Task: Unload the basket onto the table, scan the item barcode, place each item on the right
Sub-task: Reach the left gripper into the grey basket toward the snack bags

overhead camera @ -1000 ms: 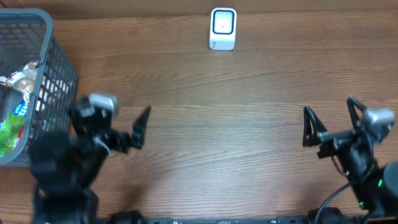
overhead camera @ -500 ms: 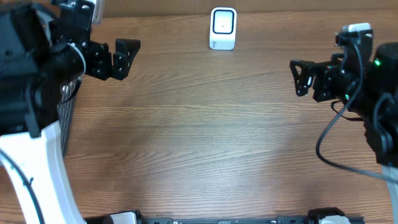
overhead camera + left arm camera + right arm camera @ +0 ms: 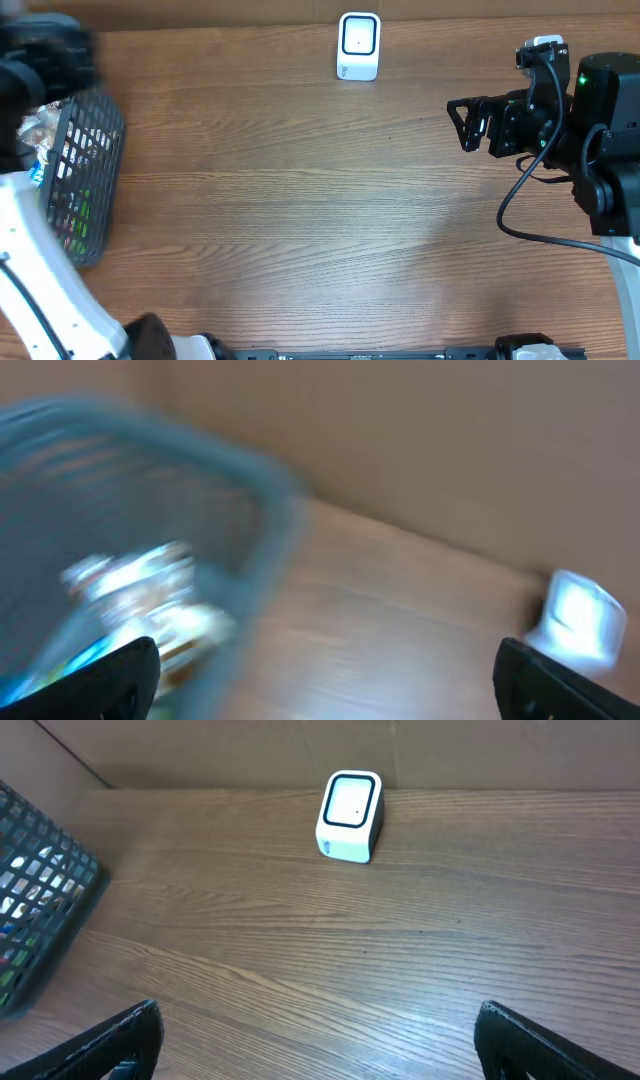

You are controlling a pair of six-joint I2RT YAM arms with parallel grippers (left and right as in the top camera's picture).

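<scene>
- Left gripper (image 3: 325,685): jaws spread wide with nothing between them; its wrist view is smeared by motion.
- Half a second back it sat to the right of the basket (image 3: 88,185); now I see the arm swung across over it.
- Foil packet (image 3: 130,575): lies inside the basket, ahead and left of the left fingers. Other wrappers there are too blurred to name.
- Right gripper (image 3: 463,124): wide open and empty, nudged slightly left since then.
- Scanner (image 3: 350,815): ahead of the right fingers, well apart, unmoved.
</scene>
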